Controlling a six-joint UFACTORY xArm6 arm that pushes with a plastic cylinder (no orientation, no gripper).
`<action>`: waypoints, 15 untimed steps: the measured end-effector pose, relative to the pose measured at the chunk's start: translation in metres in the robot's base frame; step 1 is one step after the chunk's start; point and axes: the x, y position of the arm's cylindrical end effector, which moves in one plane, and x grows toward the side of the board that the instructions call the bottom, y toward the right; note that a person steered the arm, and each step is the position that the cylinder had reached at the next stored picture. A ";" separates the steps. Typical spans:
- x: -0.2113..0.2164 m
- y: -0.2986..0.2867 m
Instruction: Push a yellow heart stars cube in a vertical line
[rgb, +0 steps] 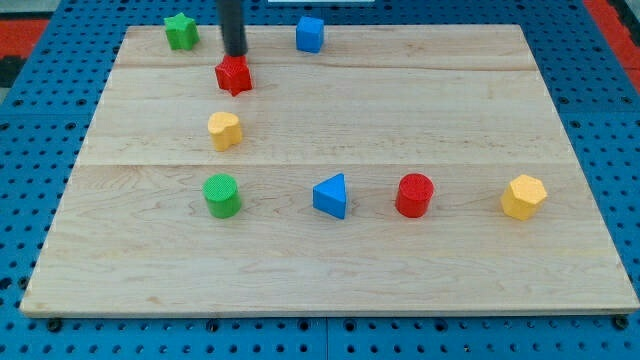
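My tip (235, 54) is at the view's top left, just above the red star (233, 75) and touching or nearly touching its upper edge. The yellow heart (225, 130) lies directly below the red star. The green star (180, 31) sits at the view's top left, left of the rod. The blue cube (310, 34) sits at the top, right of the rod. Red star and yellow heart stand roughly one above the other.
A green cylinder (222, 195) lies below the yellow heart. A blue triangle (331, 196), a red cylinder (414, 195) and a yellow hexagon (523, 197) form a row to its right. The wooden board (450, 110) lies on a blue pegboard.
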 end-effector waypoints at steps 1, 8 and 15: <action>0.020 0.000; -0.045 -0.017; 0.063 0.011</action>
